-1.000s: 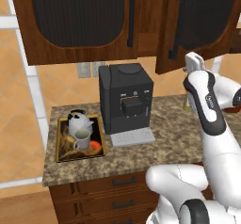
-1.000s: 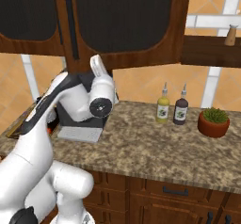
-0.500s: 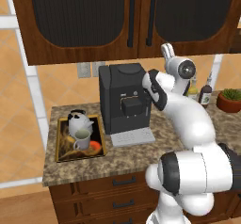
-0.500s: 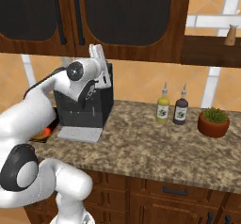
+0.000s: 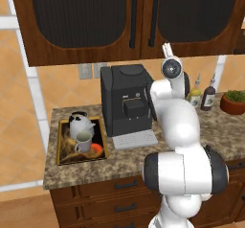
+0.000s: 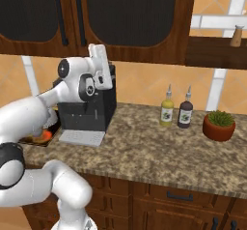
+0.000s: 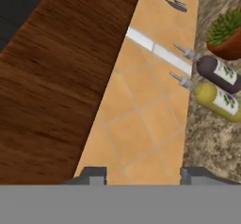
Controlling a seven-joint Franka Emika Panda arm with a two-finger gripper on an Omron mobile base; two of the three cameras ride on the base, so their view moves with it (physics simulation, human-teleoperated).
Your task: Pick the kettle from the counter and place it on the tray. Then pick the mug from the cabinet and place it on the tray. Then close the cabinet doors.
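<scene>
Left base view: at the lower left of the frame the kettle (image 5: 80, 122) and the mug (image 5: 83, 141) are seen standing on the tray (image 5: 62, 145) upon the worktop (image 5: 225, 131), while both cabinet doors (image 5: 81, 21) are shut across the top. In the hand view the tool (image 7: 143, 175) is seen with its tips spread apart, nothing between them, facing the tiled wall beside two bottles (image 7: 217, 100) at the right.
</scene>
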